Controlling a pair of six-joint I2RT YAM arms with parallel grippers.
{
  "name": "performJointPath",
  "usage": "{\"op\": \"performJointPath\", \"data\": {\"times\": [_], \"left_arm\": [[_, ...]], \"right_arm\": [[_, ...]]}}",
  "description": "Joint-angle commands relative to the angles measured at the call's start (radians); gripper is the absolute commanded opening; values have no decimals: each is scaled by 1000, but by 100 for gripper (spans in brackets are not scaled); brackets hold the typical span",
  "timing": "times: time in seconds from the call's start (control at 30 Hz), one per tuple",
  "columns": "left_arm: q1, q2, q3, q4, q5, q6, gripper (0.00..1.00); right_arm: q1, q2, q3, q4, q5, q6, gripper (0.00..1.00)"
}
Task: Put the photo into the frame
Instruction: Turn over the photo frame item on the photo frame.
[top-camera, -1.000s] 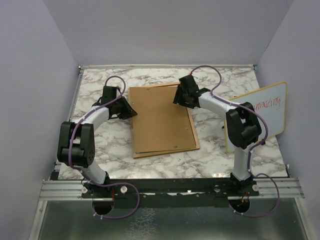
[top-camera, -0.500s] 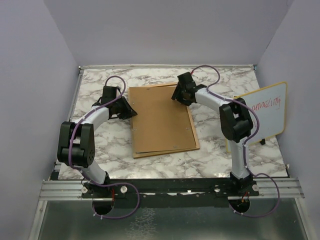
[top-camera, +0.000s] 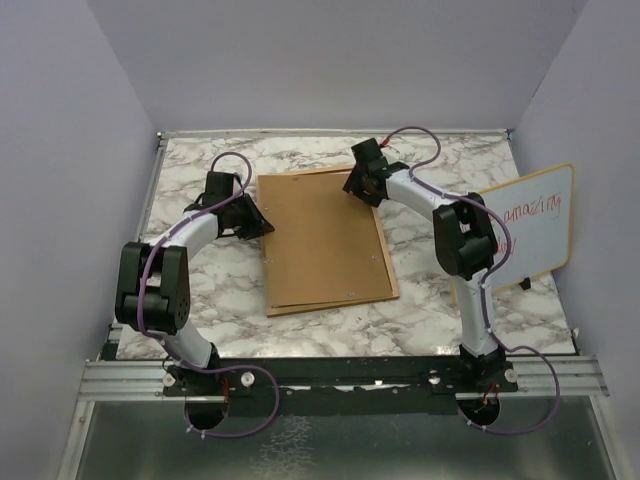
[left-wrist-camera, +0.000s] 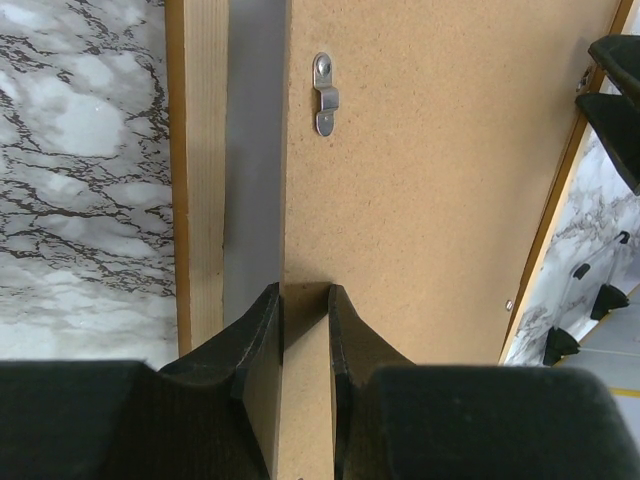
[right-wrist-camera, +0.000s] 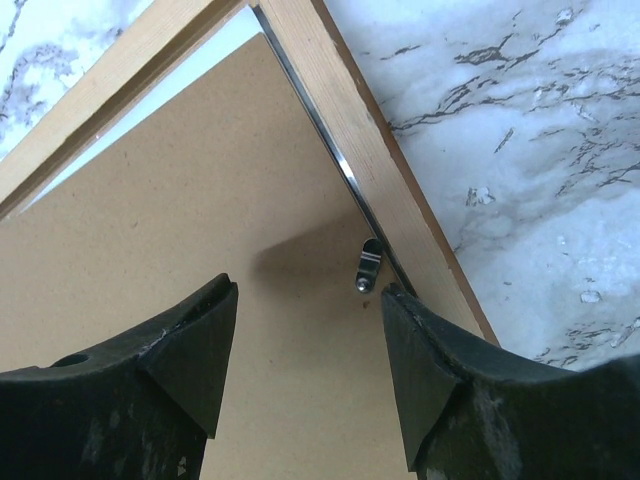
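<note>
The marble table (top-camera: 200, 300) carries the frame (left-wrist-camera: 205, 150) face down in the middle, between the two arms. Its brown back board (top-camera: 325, 240) lies on top, and a whiteboard (top-camera: 530, 225) leans off to the right. I can't see the photo anywhere (it may be under the board, I can't tell).

The left gripper (left-wrist-camera: 305, 300) is closed to a narrow pinch on the board's left edge, which sits slightly clear of the wooden rim there. The right gripper (right-wrist-camera: 310, 292) hangs wide over the far right corner and holds nothing.

The board looks thin, stiff and light, so I'd say the edge is the sensible place to hold it. Levering from one side could bow it.

The smallest piece is a little metal clip (right-wrist-camera: 368, 266) just beside the right rim. It probably needs turning rather than pulling.
</note>
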Motion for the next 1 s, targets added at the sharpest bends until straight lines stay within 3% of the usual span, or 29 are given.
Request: {"op": "performJointPath", "data": {"times": [0.0,0.2,0.6,0.97], "left_arm": [[4,21,22,-66,-10,51,12],[4,43,34,-76,-8,70,12],[6,81,59,-87,-2,84,12],[6,82,47,-87,-7,79,12]], "right_arm": [[-6,55,38,-42,54,18,64],[-18,86,66,-33,35,7,64],[-26,78,26,134,-195,-126,63],[-34,-28,80,13,-109,-197,62]]}}
